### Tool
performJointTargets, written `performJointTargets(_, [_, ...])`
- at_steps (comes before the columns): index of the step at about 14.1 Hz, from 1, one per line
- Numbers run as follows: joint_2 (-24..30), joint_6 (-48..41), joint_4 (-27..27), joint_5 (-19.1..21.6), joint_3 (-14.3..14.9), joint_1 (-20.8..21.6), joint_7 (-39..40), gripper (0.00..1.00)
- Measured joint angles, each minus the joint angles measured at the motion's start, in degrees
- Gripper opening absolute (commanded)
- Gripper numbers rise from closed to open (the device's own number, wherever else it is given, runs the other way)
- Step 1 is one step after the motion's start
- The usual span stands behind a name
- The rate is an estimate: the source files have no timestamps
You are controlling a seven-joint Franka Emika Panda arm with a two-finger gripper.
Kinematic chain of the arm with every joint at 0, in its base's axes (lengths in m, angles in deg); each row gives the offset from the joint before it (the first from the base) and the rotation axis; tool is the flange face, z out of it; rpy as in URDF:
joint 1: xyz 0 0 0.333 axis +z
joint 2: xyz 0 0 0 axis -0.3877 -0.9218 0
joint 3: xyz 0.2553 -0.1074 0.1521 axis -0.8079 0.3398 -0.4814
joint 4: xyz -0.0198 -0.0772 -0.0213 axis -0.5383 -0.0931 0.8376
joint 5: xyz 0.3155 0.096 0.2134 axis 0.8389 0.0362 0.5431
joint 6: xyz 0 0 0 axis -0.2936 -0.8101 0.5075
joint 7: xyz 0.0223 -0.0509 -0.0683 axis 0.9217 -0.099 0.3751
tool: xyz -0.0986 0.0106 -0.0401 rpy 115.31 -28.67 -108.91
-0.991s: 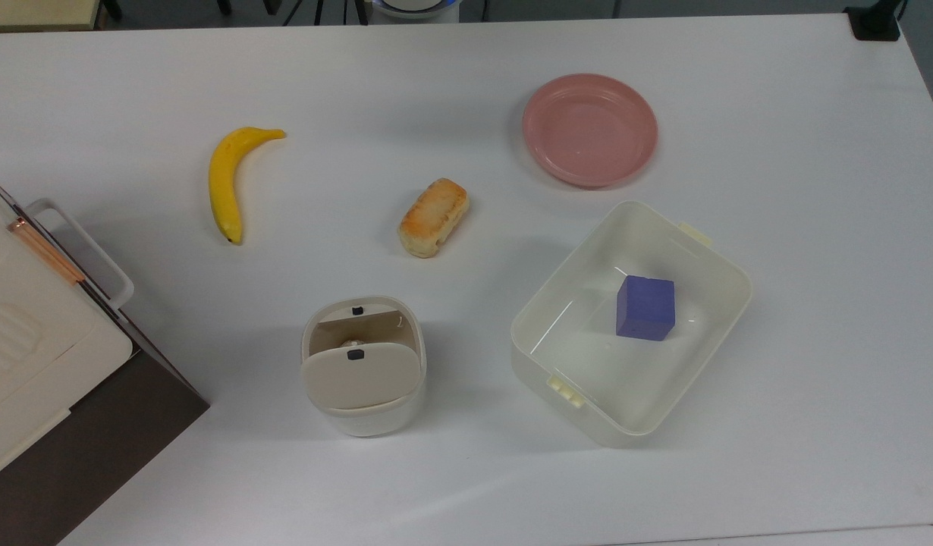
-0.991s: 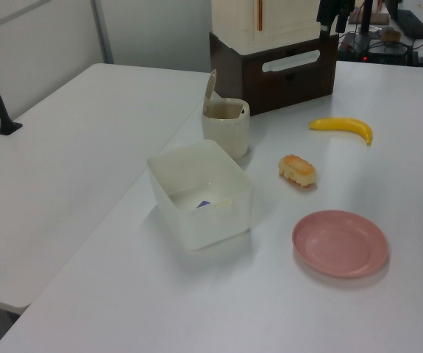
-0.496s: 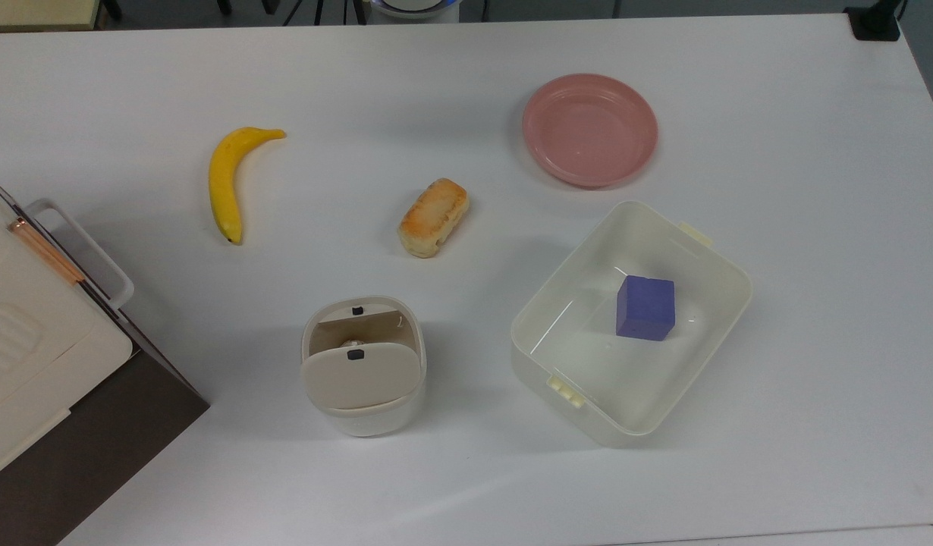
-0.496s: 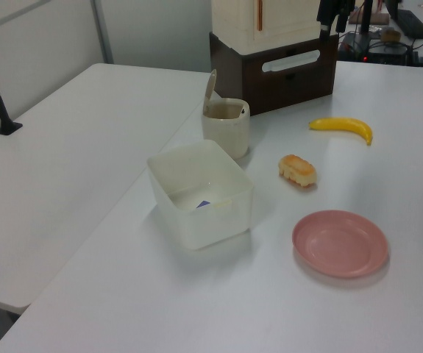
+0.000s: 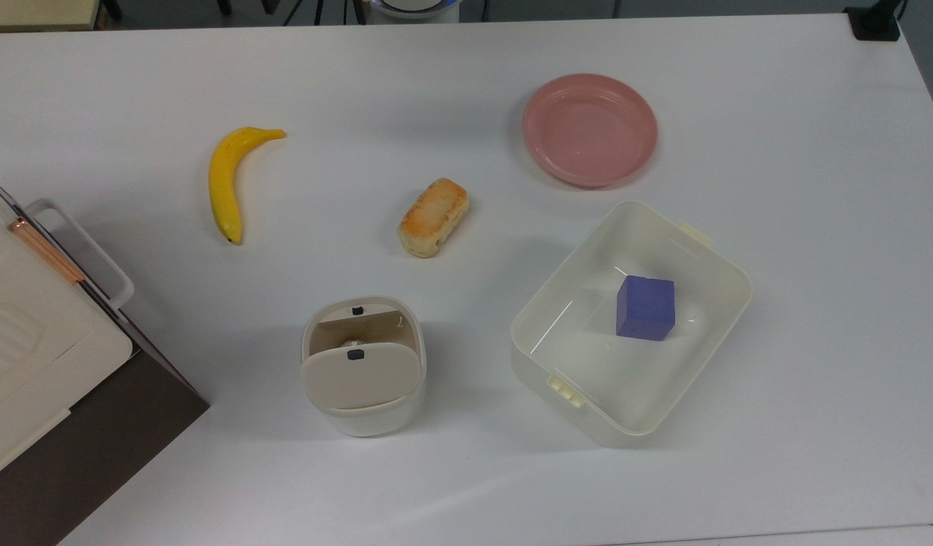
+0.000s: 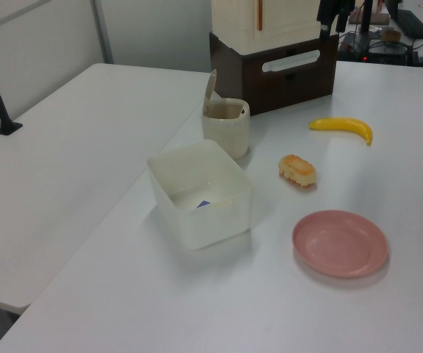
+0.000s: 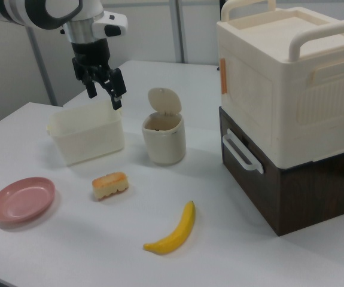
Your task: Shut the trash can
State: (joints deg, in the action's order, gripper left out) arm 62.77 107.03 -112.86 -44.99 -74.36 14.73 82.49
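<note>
On the table (image 5: 815, 114), one open-lidded trash can (image 5: 362, 379), one banana (image 5: 225, 180), one plate (image 5: 589, 129), tool (image 7: 104, 92) spread wide, empty.

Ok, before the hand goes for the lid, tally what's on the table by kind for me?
Food: 2 (banana, bread roll)
Containers: 2 (trash can with its lid up, white tub)
Plates: 1 (pink plate)
Blocks: 1 (purple cube, inside the tub)
Appliances: 1 (cream box on a brown base)
Total: 7
</note>
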Motion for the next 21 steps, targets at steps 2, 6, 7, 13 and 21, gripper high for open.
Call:
performJointTargets(2, [0.0, 0.0, 0.0, -0.2, 0.0, 0.0, 0.0, 1.0])
performJointTargets(6, [0.0, 0.0, 0.0, -0.2, 0.0, 0.0, 0.0, 1.0])
performJointTargets(7, [0.0, 0.0, 0.0, -0.2, 0.0, 0.0, 0.0, 1.0])
performJointTargets(13, [-0.4, 0.0, 0.0, -0.2, 0.0, 0.0, 0.0, 0.74])
performJointTargets(21, [-7.9, 6.4, 2.1, -0.2, 0.1, 0.0, 0.0, 0.0])
